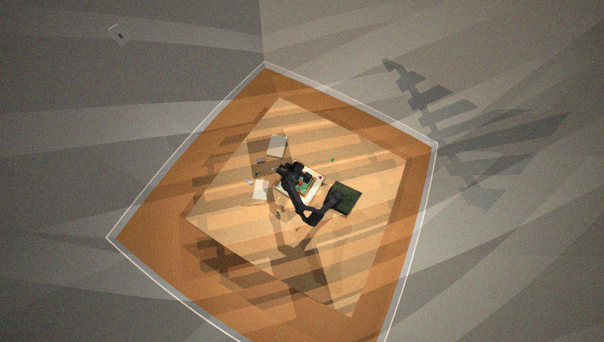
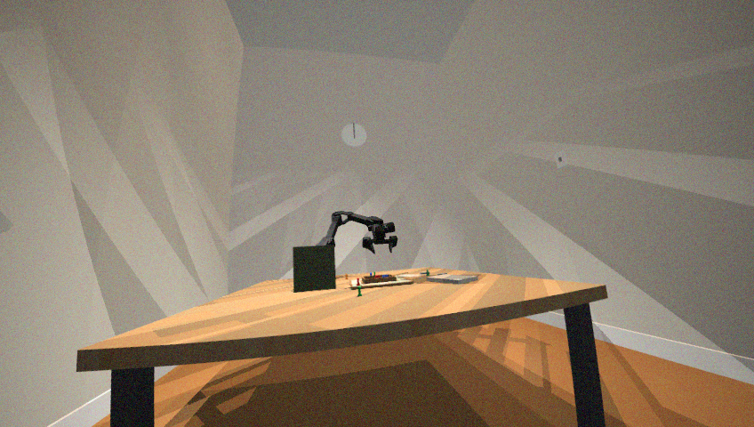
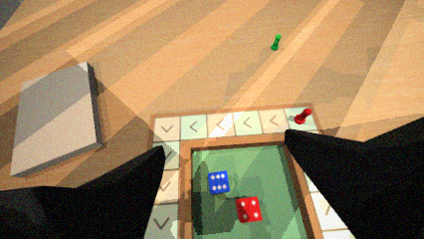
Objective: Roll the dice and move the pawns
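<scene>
My gripper is open and empty, above the board. The blue die lies in the green-floored tray with six pips on its upper face. The red die lies in the tray close to it, four pips up. The red pawn stands on a corner square of the board. Arrows on the row beside it point left in the wrist view. The blue pawn is out of the wrist view; a small blue shape beyond the tray in the exterior view may be it.
A green pawn stands off the board. A flat grey box and a white one lie nearby. A dark green block stands by the arm's base. Several small items lie around.
</scene>
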Robot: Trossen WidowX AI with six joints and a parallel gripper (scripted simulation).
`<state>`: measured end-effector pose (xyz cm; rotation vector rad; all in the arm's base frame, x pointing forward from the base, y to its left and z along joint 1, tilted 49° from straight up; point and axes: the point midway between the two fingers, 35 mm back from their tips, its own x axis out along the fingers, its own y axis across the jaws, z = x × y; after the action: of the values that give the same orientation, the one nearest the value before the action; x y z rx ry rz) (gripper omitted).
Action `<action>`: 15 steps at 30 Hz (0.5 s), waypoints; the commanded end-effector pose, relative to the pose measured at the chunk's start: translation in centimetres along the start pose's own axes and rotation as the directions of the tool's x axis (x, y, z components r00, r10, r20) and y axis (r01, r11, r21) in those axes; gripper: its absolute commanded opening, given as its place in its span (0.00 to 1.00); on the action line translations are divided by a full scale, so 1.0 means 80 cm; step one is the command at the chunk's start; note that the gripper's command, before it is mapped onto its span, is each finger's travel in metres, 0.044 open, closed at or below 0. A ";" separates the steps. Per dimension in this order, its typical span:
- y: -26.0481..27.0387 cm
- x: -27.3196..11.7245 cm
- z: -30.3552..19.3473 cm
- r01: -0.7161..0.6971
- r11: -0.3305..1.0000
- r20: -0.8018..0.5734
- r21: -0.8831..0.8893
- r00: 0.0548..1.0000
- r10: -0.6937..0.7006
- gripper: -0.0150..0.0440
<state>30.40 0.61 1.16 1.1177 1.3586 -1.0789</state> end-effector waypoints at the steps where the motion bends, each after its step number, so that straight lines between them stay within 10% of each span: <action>1: -0.005 0.028 -0.005 0.061 0.998 -0.247 -0.031 0.967 -0.067 1.00; 7: 0.006 0.051 -0.009 -0.011 1.000 -0.686 0.012 0.727 0.017 1.00; 15: -0.011 0.062 0.001 -0.050 0.995 -0.632 -0.086 0.775 -0.015 0.87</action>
<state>30.11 1.26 -3.16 1.5487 1.8890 -0.6930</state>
